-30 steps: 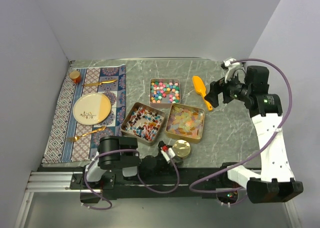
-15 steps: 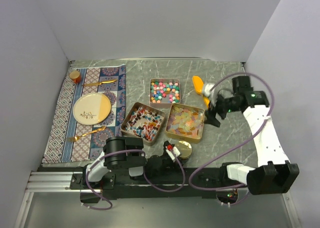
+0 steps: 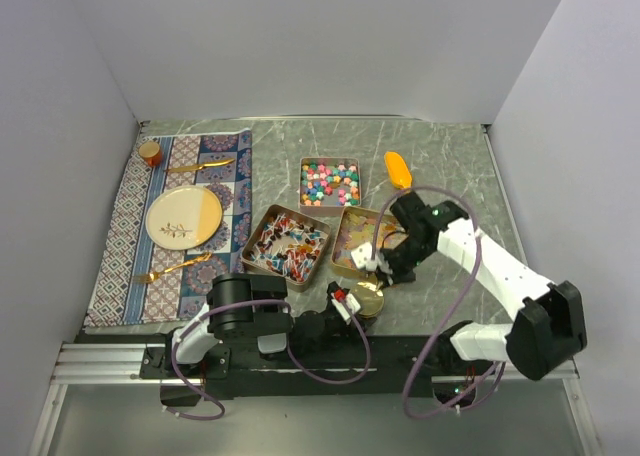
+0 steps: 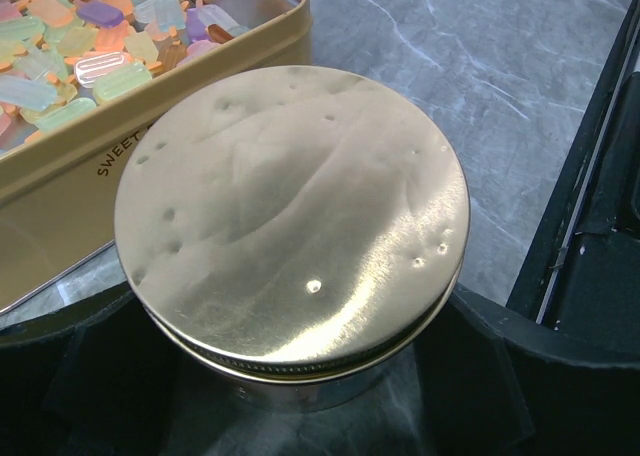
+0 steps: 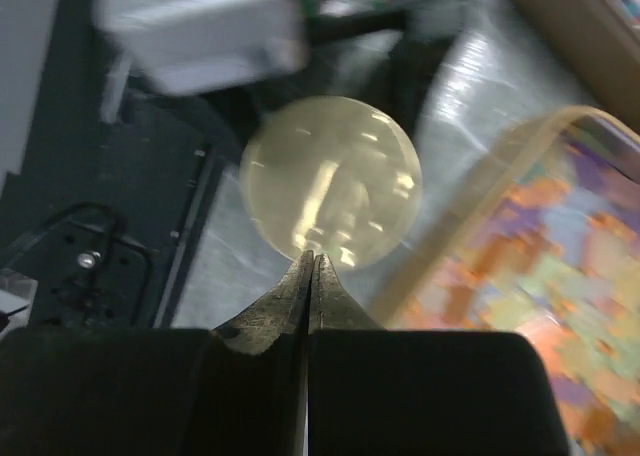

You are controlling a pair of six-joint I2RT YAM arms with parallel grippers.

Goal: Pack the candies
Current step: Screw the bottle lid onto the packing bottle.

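Observation:
The candies lie in three open square tins: multicolour balls (image 3: 330, 182), red-blue-white wrapped pieces (image 3: 287, 244) and translucent squares (image 3: 362, 238) (image 4: 100, 36) (image 5: 560, 236). A round gold tin (image 3: 366, 298) (image 4: 290, 206) (image 5: 330, 181) with its lid on stands near the table's front edge. My left gripper (image 3: 356, 302) (image 4: 295, 381) holds it, one black finger against each side. My right gripper (image 3: 380, 276) (image 5: 315, 258) is shut with nothing between its tips. It hovers at the far rim of the round tin's lid, beside the tin of translucent squares.
An orange scoop (image 3: 397, 166) lies to the right of the tin of balls, partly under the right arm. At the left, a patterned placemat (image 3: 120, 246) carries a plate (image 3: 184, 216), gold cutlery and a small jar (image 3: 150, 153). A black rail (image 4: 600, 226) runs just in front of the round tin.
The right arm swung from the back right down to the round gold tin and its jaws closed. The left jaws narrowed onto the tin.

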